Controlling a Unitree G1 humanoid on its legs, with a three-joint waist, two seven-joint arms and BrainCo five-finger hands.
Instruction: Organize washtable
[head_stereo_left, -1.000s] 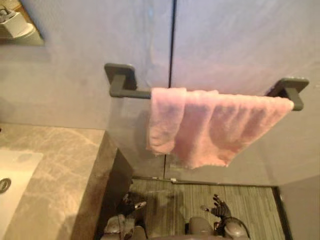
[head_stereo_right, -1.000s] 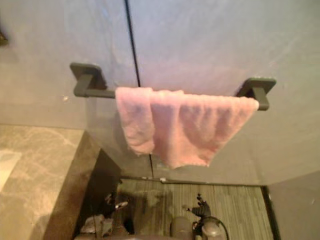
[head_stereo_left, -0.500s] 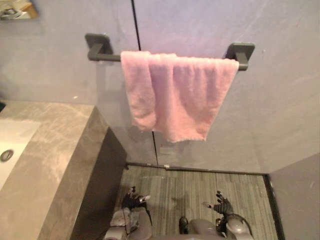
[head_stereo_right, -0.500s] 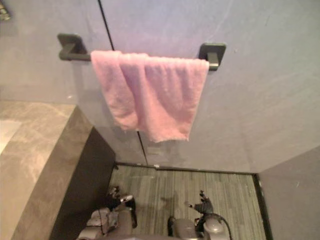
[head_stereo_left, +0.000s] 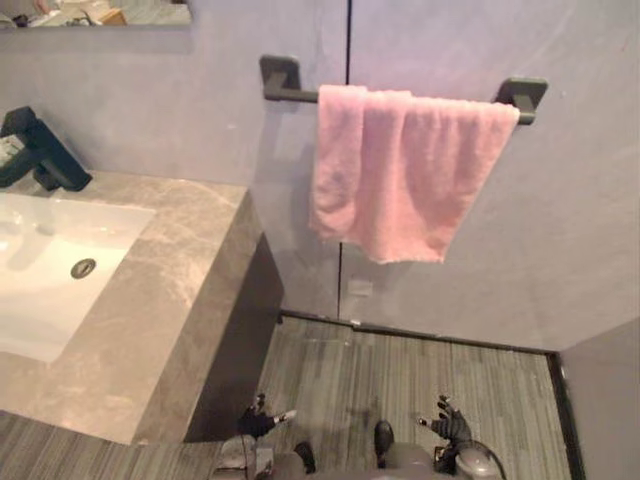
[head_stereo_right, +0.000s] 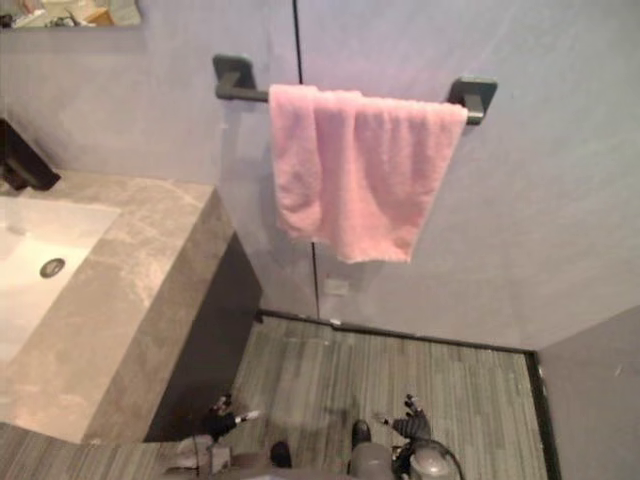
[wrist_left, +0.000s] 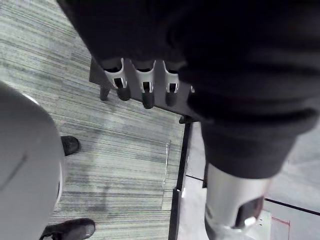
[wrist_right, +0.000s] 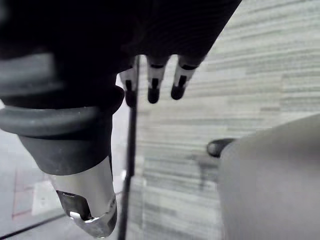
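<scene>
The marble washtable (head_stereo_left: 175, 300) sits at the left of the frame, its white sink basin (head_stereo_left: 40, 300) sunk into the top with a round drain (head_stereo_left: 84, 267) in it and a dark faucet (head_stereo_left: 42, 152) behind. Upper centre, a pink towel (head_stereo_left: 400, 170) hangs draped over a dark wall rail (head_stereo_left: 288, 94). Down at the bottom edge, over the striped floor (head_stereo_left: 420, 365), the left hand (head_stereo_left: 258, 418) and right hand (head_stereo_left: 447, 425) hang with fingers straight and spread, holding nothing.

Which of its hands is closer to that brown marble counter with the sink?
Left. The left hand hangs low by the brown marble counter; the right hand hangs farther away, above the grey striped floor.
</scene>
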